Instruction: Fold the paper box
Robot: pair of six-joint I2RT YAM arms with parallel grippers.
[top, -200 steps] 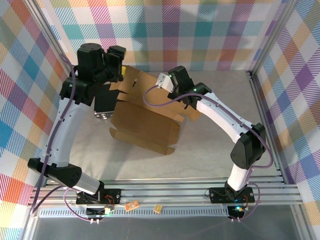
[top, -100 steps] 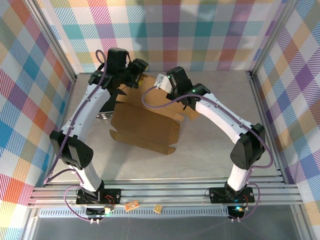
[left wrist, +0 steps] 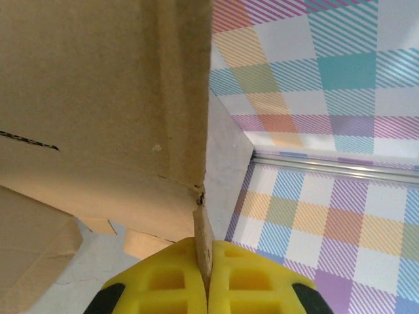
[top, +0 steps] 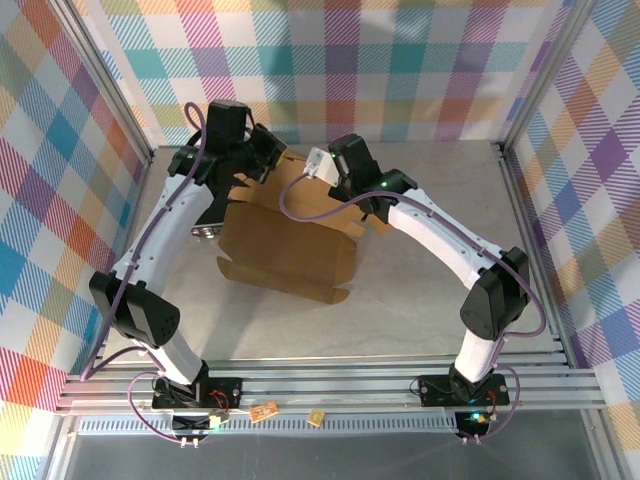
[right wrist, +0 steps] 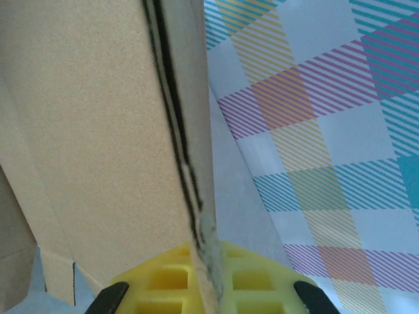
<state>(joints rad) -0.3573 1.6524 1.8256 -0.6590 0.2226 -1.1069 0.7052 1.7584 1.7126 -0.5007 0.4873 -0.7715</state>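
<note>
"Cardboard first: where does the paper box (top: 290,248) lie?"

"On the pale tabletop (top: 430,300), between the two arms. Its near panel lies flat, with small tabs along the near edge. Bare tabletop runs from that edge back toward the arm bases."

"What sits beside the box on the left arm's side?"

"A black case (top: 212,205), just beside the box and partly under the left arm."

"And further along the box?"

"Past the near panel the sheet creases, and its far part stands up off the tabletop. Both arms reach over to that raised part."

"How does the left gripper (left wrist: 204,265) stand?"

"In the left wrist view its yellow pads (left wrist: 163,281) press on a thin cardboard edge at the foot of a raised panel. The jaws are narrow and hold the box. A small dark nick shows where that edge meets the panel."

"The right gripper (right wrist: 200,265)?"

"It is much the same. In the right wrist view a yellow pad (right wrist: 249,275) sits on each side of an upright wall of the box. The jaws are narrow and clamped on the wall's edge, and a dark line runs up that edge."

"Beyond the box?"

"The plaid wall (top: 400,70) rises past its far side. In the left wrist view an aluminium rail (left wrist: 327,163) crosses the plaid behind the raised panel."
</note>
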